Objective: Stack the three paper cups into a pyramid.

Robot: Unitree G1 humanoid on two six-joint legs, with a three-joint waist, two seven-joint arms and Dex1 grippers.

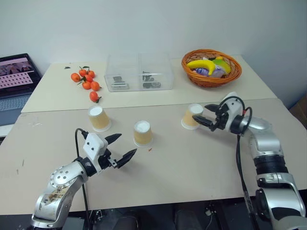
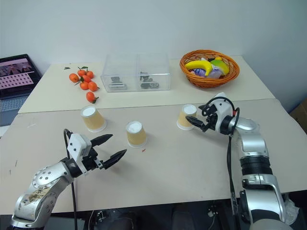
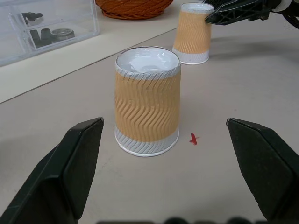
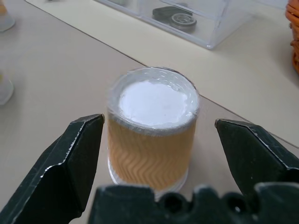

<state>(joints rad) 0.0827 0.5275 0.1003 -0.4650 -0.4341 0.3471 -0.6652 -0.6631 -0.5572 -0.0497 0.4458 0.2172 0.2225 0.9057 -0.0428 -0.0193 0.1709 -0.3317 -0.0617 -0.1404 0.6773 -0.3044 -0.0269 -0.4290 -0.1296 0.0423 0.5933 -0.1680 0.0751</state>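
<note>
Both grippers open; right gripper (image 1: 207, 116) flanks right cup (image 1: 193, 116), clear box (image 1: 139, 72) behind.

The three paper cups (image 1: 143, 133) were tan-orange with a wavy embossed ripple on their sides and white bases and rims. The table (image 1: 192, 158) was pale beige, with a tiny red speck (image 3: 193, 138) on it. The tangerines (image 1: 86, 80) were bright orange, the basket (image 1: 211, 67) woven orange-brown and holding a yellow banana (image 1: 201, 64). The box (image 1: 139, 72) was clear plastic. Both grippers' fingers (image 1: 127, 156) were black.
</note>
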